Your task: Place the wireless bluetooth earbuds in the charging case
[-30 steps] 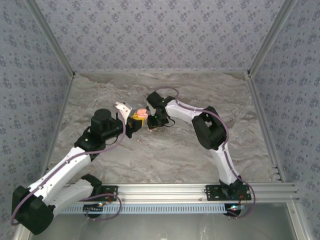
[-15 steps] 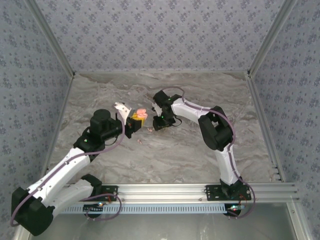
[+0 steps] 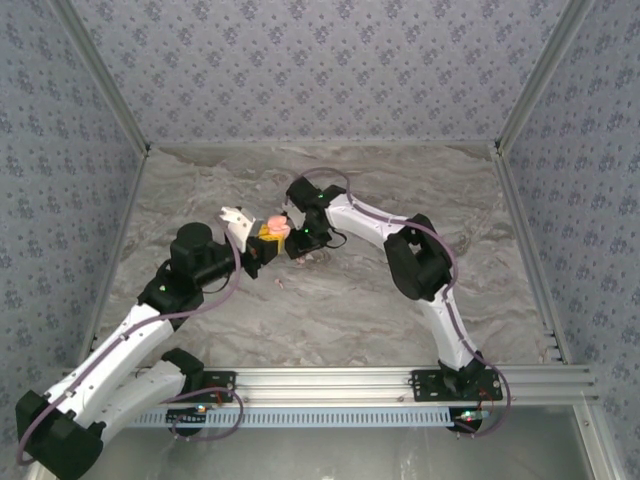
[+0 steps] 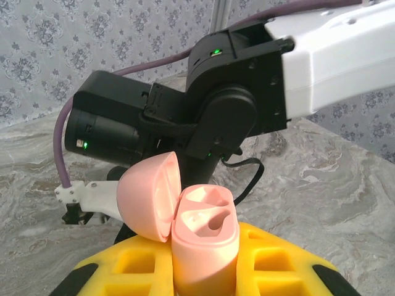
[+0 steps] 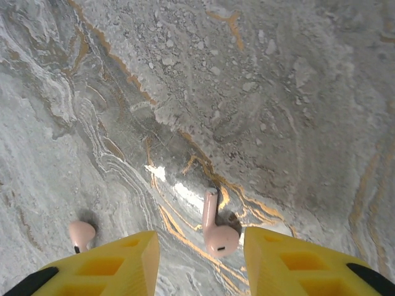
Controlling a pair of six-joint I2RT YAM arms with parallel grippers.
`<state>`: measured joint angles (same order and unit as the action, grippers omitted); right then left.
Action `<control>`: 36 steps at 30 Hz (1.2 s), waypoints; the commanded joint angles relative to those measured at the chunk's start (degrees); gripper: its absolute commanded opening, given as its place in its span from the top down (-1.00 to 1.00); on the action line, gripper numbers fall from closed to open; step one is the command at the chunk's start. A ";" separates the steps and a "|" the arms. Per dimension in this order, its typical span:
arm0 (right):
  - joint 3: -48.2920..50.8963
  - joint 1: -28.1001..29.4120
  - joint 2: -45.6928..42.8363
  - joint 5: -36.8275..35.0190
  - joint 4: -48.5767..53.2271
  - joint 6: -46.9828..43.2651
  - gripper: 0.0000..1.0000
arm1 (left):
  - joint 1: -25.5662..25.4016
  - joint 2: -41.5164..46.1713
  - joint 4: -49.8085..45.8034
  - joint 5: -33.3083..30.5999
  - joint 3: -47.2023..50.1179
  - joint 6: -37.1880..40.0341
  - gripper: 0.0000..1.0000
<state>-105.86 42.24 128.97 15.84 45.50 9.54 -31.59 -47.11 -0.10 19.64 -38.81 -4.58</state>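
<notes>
Hovering over pink earbud point(image 5: 216, 229) lying on marble surface point(image 5: 278, 92), lower centre; right fingers point(image 5: 296, 265) parted, empty; left fingers point(image 4: 271, 265) clamp open charging case point(image 4: 203, 246). Pick-up step. Next, likely: descend, straddle stem, pinch.

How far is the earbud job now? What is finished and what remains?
Done: the charging case is gripped by the left fingers, lid open. In hand: the open right fingers hover over one pink earbud on the table. Left: that one and the second earbud must both go into the case.
</notes>
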 commanded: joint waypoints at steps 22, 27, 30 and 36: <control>-4.64 3.88 7.19 -10.68 9.75 -2.77 0.33 | 0.27 2.43 -0.73 -1.45 -0.47 1.66 0.65; -2.07 2.63 5.77 -11.48 9.23 -0.88 0.48 | 0.22 2.49 -0.87 -1.43 -0.59 1.67 0.65; 2.24 0.93 2.85 -11.00 6.69 0.30 0.52 | 0.26 2.20 -1.13 -1.02 -0.80 1.62 0.66; 10.82 -2.41 -3.55 -11.35 3.50 2.29 0.54 | 0.22 0.67 -0.89 0.70 -1.57 1.58 0.65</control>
<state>-99.15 41.95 127.13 6.42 46.02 9.65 -31.59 -45.93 -1.52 18.83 -38.81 -3.90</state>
